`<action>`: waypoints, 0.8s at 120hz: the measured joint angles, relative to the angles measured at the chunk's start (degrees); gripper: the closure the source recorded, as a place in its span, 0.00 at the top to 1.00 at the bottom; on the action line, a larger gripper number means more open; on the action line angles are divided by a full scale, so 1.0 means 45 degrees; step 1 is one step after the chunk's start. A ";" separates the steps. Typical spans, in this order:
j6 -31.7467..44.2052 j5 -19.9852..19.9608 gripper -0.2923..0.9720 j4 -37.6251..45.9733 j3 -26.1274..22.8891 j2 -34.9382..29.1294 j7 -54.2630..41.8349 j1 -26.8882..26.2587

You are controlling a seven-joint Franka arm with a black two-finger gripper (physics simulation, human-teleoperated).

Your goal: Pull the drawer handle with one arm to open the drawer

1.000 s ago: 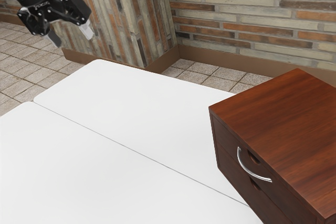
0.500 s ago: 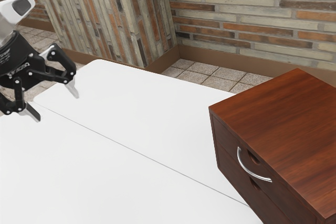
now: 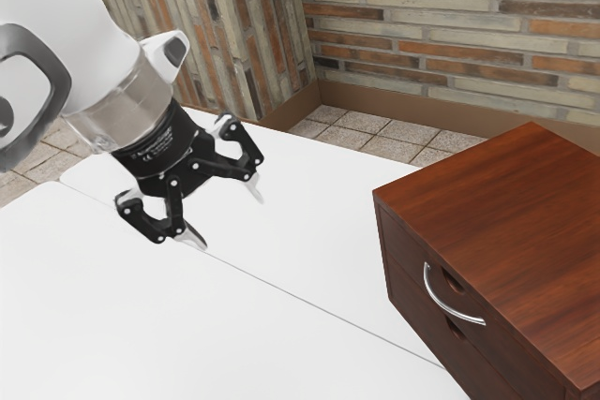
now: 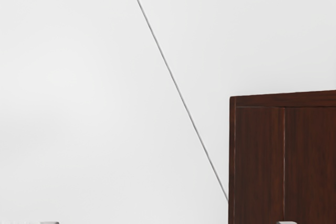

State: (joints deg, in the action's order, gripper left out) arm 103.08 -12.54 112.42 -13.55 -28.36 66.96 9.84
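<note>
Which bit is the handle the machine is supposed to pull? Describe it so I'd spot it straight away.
Start at the white table; toward the exterior view's right, a dark reddish wooden cabinet stands on it. On the cabinet's front face sits the drawer handle: a curved silver bar, the only shiny metal piece against all that dark wood.

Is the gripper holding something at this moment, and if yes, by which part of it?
Nothing is held. The gripper is open over the white table, well apart from the drawer handle.
</note>
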 joint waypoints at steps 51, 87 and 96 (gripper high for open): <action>0.2203 -0.0385 0.62 0.0647 -0.2346 0.0965 0.2016 -0.0001; 0.2649 -0.0835 0.54 0.0041 -0.2475 0.2109 0.3071 -0.0015; 0.2694 -0.0856 0.54 0.0001 -0.2521 0.2100 0.3255 -0.0012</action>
State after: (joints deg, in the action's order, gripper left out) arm 115.20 -16.39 112.43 -24.89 -18.91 81.61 9.78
